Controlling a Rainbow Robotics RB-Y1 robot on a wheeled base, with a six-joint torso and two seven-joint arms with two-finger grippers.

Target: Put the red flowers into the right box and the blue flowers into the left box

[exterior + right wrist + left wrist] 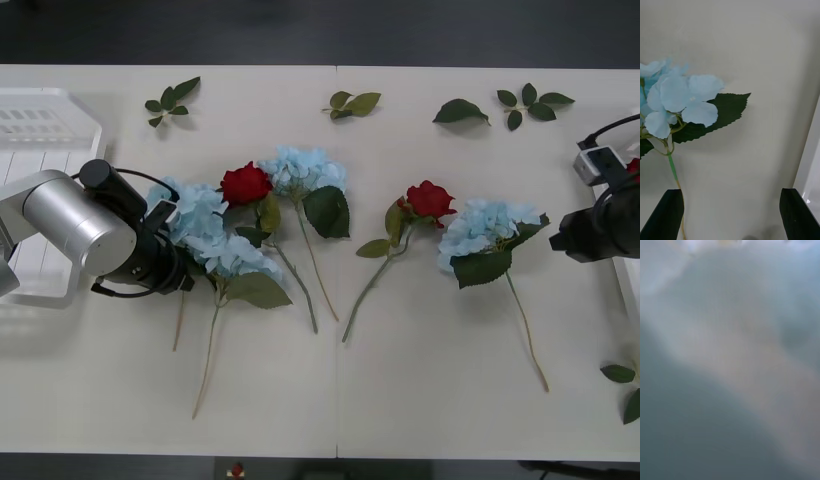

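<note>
Blue flowers (215, 235) and red flowers (246, 183) lie mixed on the white bench (420, 400). Three blue heads and one rose sit in a bunch near the middle-left; one more rose (429, 198) and one blue head (478, 228) lie to the right of them.

The left tool (168, 222) is down at the blue head nearest the left box (40, 150). Its wrist view is all pale blue blur, so it seems pushed right into the petals. I cannot tell if its fingers are apart or together.

The right tool (730, 215) moves just beside the far right blue head, with its two black fingers (664, 213) wide apart and nothing between them. The right box (813, 161) shows as a white edge next to it.

I think the step now is to grab this blue flower and move it to the left box. To do it well, the left tool should pinch the stem or the base of the head, not just loose petals. The heads here overlap each other, so lift slowly and straight up. That way the rose and the other blue heads may stay put.
</note>
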